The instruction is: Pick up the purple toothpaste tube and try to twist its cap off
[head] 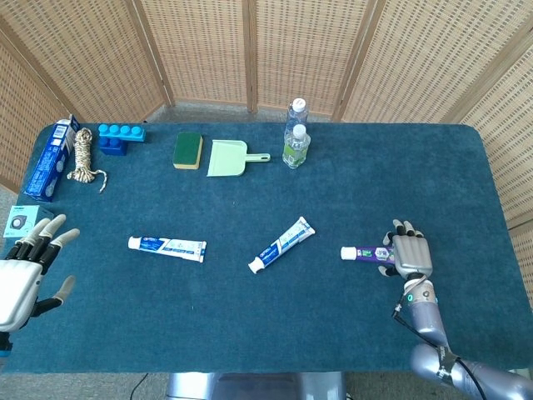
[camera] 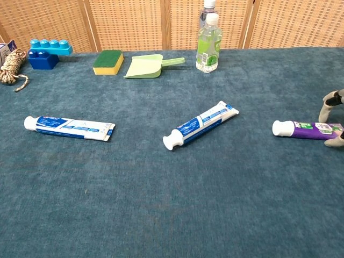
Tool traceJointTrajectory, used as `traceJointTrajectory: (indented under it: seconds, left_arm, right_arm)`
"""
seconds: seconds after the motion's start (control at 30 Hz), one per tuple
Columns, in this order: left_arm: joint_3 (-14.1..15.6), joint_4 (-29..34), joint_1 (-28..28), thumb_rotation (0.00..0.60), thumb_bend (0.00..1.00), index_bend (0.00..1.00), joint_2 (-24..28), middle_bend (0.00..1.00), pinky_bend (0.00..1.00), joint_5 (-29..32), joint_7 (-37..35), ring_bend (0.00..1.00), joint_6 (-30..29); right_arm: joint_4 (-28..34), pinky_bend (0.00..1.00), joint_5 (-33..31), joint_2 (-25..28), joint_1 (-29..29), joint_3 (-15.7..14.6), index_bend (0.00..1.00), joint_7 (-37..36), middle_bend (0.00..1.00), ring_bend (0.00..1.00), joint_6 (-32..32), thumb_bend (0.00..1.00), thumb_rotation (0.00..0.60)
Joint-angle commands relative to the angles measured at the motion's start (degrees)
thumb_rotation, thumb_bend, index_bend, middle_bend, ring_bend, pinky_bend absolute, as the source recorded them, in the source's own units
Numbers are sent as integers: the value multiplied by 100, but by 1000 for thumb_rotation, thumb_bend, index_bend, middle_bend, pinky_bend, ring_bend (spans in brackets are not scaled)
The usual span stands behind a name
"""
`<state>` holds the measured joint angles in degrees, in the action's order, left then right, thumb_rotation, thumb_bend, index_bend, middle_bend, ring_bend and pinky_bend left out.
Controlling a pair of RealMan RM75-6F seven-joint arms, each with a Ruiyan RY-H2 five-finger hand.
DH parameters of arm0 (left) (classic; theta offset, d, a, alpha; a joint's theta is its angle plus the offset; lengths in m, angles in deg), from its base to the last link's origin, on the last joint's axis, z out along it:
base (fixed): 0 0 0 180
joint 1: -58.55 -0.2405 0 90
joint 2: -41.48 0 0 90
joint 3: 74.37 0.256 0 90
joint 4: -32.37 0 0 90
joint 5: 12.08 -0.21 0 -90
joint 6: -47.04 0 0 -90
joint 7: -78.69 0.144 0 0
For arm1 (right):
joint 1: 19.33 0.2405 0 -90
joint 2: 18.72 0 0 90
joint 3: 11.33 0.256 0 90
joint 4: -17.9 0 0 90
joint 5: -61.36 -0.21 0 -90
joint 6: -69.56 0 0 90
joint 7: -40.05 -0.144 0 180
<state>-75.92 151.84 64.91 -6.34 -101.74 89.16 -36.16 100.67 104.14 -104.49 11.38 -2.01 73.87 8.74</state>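
The purple toothpaste tube (head: 363, 252) (camera: 309, 129) lies flat on the blue cloth at the right, its white cap (camera: 280, 128) pointing left. My right hand (head: 410, 256) hovers low over the tube's tail end. In the chest view one fingertip (camera: 329, 105) stands behind the tube and another (camera: 337, 141) in front of it, so the fingers straddle the tail without lifting it. My left hand (head: 23, 279) is at the table's front-left edge, fingers spread, holding nothing.
Two blue-and-white toothpaste tubes (head: 166, 247) (head: 282, 244) lie mid-table. Along the back stand two bottles (head: 296, 142), a green dustpan (head: 231, 158), a sponge (head: 187, 150), a blue brick (head: 122, 137), a rope coil (head: 82, 156) and a blue box (head: 50, 158).
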Motion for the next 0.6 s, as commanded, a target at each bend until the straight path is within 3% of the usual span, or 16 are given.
traceJointTrajectory:
  seconds: [0.03, 0.47, 0.6]
  left_arm:
    - [11, -27, -21, 600, 356, 149, 9, 23, 163, -12, -37, 0, -29]
    - [55, -140, -87, 600, 355, 142, 14, 6, 159, -9, -165, 0, -94]
    - [56, -153, -95, 600, 355, 141, 14, 1, 156, -24, -192, 0, -113]
  right_arm:
    - [11, 188, -17, -5, 21, 19, 399, -9, 112, 0, 12, 217, 558]
    - [28, 201, -308, -70, 210, 70, 465, 155, 144, 16, 97, 236, 599]
    - [103, 211, -370, -79, 265, 128, 524, 125, 197, 80, 111, 272, 600]
